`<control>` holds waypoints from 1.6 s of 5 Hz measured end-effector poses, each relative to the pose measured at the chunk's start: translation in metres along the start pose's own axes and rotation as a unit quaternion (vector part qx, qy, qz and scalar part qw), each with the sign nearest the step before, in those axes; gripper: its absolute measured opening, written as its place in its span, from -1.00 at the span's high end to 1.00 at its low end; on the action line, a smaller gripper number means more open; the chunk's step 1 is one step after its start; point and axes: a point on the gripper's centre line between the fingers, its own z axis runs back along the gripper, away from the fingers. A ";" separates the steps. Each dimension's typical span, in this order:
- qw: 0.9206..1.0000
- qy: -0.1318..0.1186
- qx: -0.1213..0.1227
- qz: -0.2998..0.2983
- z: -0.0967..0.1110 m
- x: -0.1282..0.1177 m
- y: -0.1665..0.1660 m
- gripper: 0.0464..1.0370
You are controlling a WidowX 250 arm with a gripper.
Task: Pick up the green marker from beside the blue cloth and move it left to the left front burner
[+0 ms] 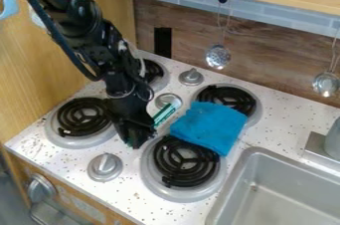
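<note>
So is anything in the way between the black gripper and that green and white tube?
Nothing visible: the black gripper is right up against the near end of the green and white tube. The blue cloth lies off to one side.

Slim tube point(164, 114), green w/ white band along its side & a pale far end. Runs diag., far end up & to the right in view, nr the small round knob point(164, 99) btwn the burners. Near end goes behind the blk gripper point(136, 140), so that part's hidden; a bit of green shows on the gripper's other side. Sits just L of the blue folded cloth point(209, 125) in view. Can't tell if tube touches stovetop point(136, 171).
</note>
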 end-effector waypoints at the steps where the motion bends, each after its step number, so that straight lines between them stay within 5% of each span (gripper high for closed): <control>1: 1.000 -0.005 -0.008 0.004 0.003 0.001 0.001 0.37; 4: 0.998 -0.025 -0.002 0.066 0.014 0.006 0.044 0.37; 8: 0.995 0.016 0.001 0.102 -0.017 0.003 0.059 0.30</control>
